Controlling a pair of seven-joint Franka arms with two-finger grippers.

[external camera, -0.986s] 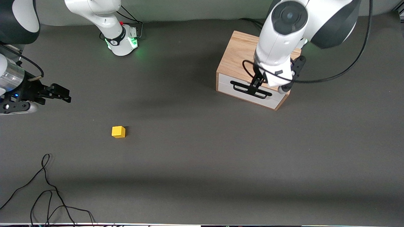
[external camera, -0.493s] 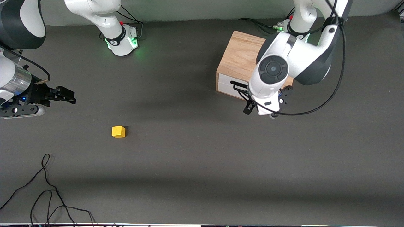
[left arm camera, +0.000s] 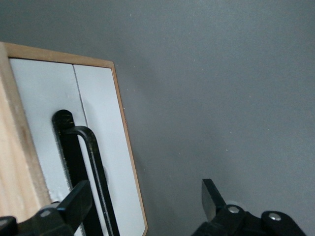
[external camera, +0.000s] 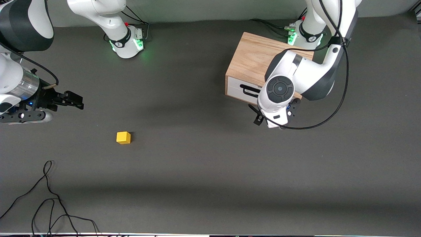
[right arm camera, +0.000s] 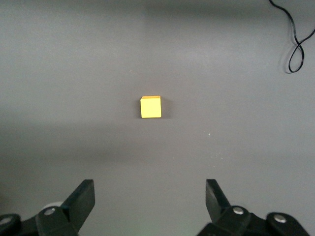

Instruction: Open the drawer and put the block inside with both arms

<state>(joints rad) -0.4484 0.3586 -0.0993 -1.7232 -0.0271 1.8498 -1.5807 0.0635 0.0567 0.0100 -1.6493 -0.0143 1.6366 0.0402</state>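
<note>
Drawer (external camera: 245, 90) sits shut in the cabinet (external camera: 255, 59) at the left arm's end; its handle (left arm camera: 91, 167) lies just off the released left claw (external camera: 263, 118). Block (external camera: 123, 137) rests on the tabletop (external camera: 210, 171), near the released right claw (external camera: 77, 102).

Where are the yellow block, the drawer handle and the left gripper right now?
yellow block (external camera: 123, 137), front view, top face.
drawer handle (left arm camera: 93, 167), left wrist view, black bar.
left gripper (left arm camera: 142, 196), left wrist view, midway between its open fingertips.
</note>
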